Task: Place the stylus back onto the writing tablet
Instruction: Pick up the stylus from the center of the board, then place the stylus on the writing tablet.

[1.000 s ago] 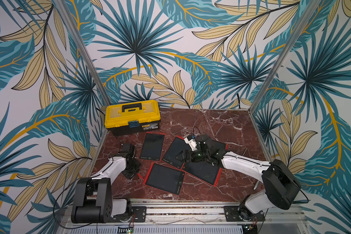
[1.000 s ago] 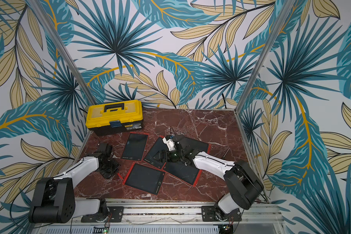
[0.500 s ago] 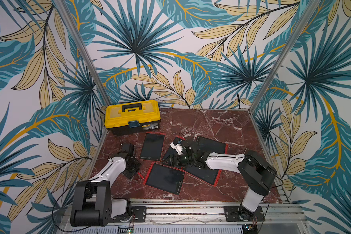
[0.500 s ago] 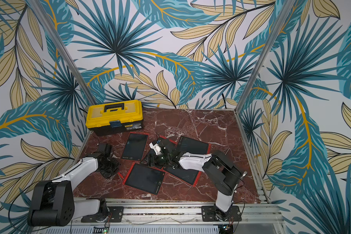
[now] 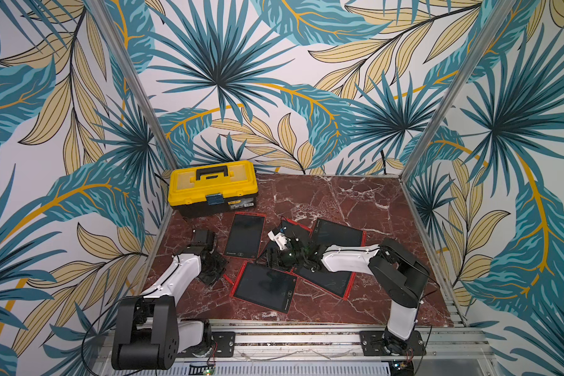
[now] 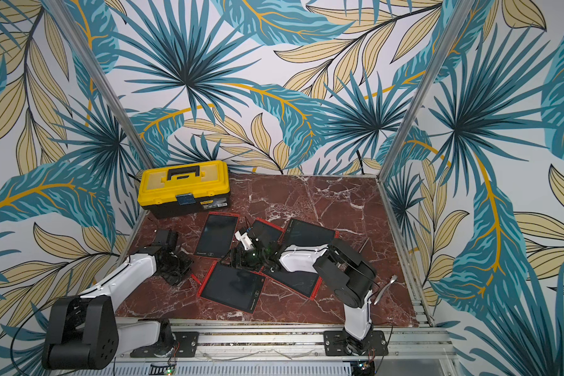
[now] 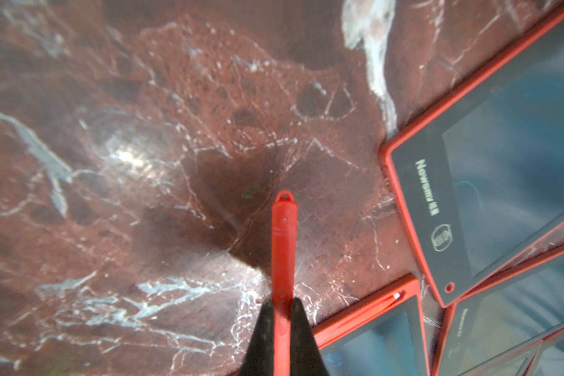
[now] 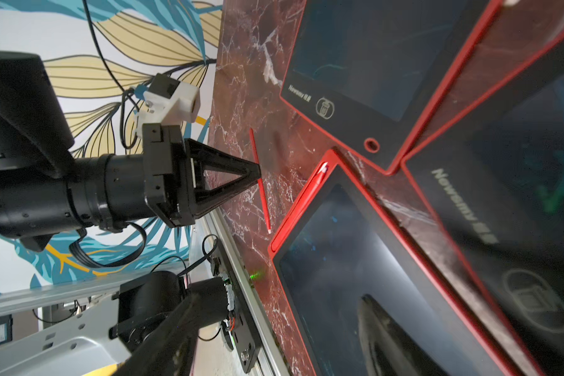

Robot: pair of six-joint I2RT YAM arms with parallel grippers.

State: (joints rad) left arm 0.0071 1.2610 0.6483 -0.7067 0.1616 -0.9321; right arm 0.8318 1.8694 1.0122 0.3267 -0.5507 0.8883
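Observation:
A thin red stylus (image 7: 284,244) (image 8: 260,182) is pinched between the fingers of my left gripper (image 7: 282,306) (image 8: 258,171) (image 5: 213,271), which is shut on it. It lies low and nearly flat over the marble, its white tip close to the corner of the front writing tablet (image 5: 264,288) (image 8: 339,276) (image 7: 372,341). That tablet is black with a red frame, and another stylus (image 8: 319,172) sits in its side slot. My right gripper (image 5: 274,257) (image 8: 280,312) hovers over this tablet's far corner, jaws wide apart, holding nothing.
Several more red-framed tablets (image 5: 245,236) (image 5: 337,232) (image 5: 323,280) lie overlapping across the middle of the marble floor (image 5: 355,201). A yellow toolbox (image 5: 214,187) stands at the back left. Patterned walls close in the sides, and a metal rail (image 5: 290,338) runs along the front.
My right arm has swung left across the tablets to the front tablet's far corner, its jaws narrowing a little. The left gripper and stylus have stayed put.

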